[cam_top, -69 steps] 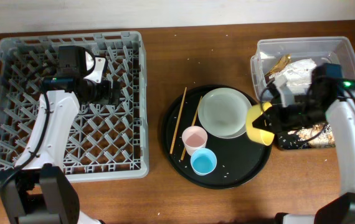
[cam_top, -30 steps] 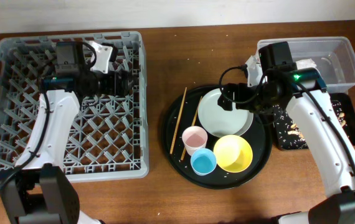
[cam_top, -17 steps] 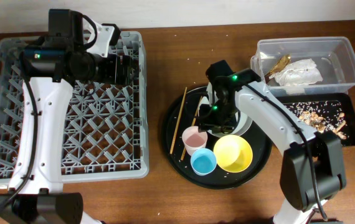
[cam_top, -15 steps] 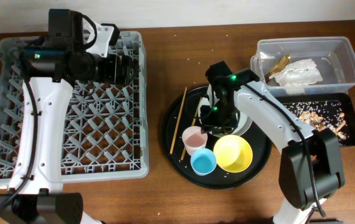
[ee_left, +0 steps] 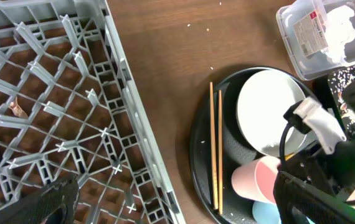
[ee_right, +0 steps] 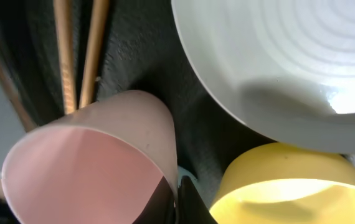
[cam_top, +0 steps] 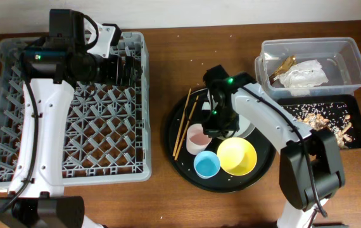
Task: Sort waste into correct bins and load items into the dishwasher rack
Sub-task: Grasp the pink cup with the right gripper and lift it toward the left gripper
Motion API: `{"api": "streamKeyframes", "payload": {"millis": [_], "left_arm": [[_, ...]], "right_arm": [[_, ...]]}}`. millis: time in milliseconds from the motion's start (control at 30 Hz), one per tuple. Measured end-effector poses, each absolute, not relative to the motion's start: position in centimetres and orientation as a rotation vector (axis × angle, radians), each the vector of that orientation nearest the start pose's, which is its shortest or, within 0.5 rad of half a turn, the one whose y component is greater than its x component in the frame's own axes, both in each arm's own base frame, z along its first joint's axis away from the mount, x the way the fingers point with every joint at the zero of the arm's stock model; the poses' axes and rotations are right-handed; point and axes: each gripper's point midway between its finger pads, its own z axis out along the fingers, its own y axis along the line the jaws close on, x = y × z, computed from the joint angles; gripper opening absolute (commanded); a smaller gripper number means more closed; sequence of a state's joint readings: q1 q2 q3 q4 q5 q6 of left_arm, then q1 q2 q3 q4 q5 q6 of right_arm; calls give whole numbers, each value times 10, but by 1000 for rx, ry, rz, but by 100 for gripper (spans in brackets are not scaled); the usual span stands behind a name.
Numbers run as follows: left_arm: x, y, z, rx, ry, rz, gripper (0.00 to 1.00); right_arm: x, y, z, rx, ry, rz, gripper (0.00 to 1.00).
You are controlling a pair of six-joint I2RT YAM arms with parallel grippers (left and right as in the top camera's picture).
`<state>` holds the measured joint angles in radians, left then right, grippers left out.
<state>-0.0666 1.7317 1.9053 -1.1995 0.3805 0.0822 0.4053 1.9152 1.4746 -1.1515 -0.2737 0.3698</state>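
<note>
My right gripper is shut on the rim of the small pink cup, which is tilted on the round black tray. In the right wrist view the fingers pinch the cup's wall. The blue cup and yellow bowl sit beside it. The pale plate is partly under my arm. The chopsticks lie at the tray's left. My left gripper is open and empty above the right side of the grey dishwasher rack.
The clear tub at the right holds the white napkin and gold-brown wrapper. The black rectangular tray in front of it holds food scraps. Crumbs dot the wooden table.
The yellow bowl was set down on the round tray. My right arm swung left over the plate and closed on the pink cup's rim, tipping it. The left arm rose over the rack.
</note>
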Motion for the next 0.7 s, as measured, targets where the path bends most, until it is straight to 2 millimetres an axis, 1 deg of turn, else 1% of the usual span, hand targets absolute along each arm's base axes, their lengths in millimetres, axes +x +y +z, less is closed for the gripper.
{"api": "streamKeyframes", "payload": {"millis": [33,67,100,133,167,200,233,267,300,333,367,400,433,467,500,600,633,667,700], "left_arm": [[411,-92,277,330,2524,-492,99],[411,-97,280,342,2509,-530,99],[411,-104,284,357,2489,-583,99],[407,-116,291,389,2455,-693,99],[404,-125,296,411,2434,-773,99],[400,-139,301,443,2399,-896,99],[402,-150,301,472,2367,-1010,99],[405,-161,296,494,2340,-1141,99],[416,-178,282,515,2288,-1377,99],[422,-187,270,511,2253,-1527,99],[425,-193,265,510,2193,-1684,99],[431,-197,252,471,2131,-1874,98],[434,-197,243,441,2121,-1938,99],[435,-197,238,424,2110,-1982,99],[435,-198,240,422,2094,-2005,99],[436,-194,241,406,2092,-2010,99],[436,-194,241,403,2094,-2011,99],[436,-193,241,401,2094,-2012,99],[436,-192,243,384,2090,-2033,99]], "right_arm": [[323,179,86,-21,3189,464,4],[351,170,115,8,3096,550,4],[370,161,136,29,3025,608,4],[393,150,169,0,2896,752,4],[404,147,189,-49,2798,858,4],[418,143,222,-160,2611,1035,4],[419,154,240,-267,2499,1163,4],[418,166,254,-357,2405,1260,4],[416,181,273,-462,2283,1367,4],[415,187,282,-512,2221,1409,4],[412,196,290,-565,2165,1449,4],[410,201,294,-592,2140,1471,4],[408,207,297,-617,2123,1481,4],[408,212,298,-642,2107,1480,4],[408,221,301,-669,2085,1472,4],[415,230,302,-667,2081,1428,4],[420,229,307,-649,2065,1427,4],[430,218,313,-623,2039,1409,4],[438,203,314,-574,2043,1389,4]]}}
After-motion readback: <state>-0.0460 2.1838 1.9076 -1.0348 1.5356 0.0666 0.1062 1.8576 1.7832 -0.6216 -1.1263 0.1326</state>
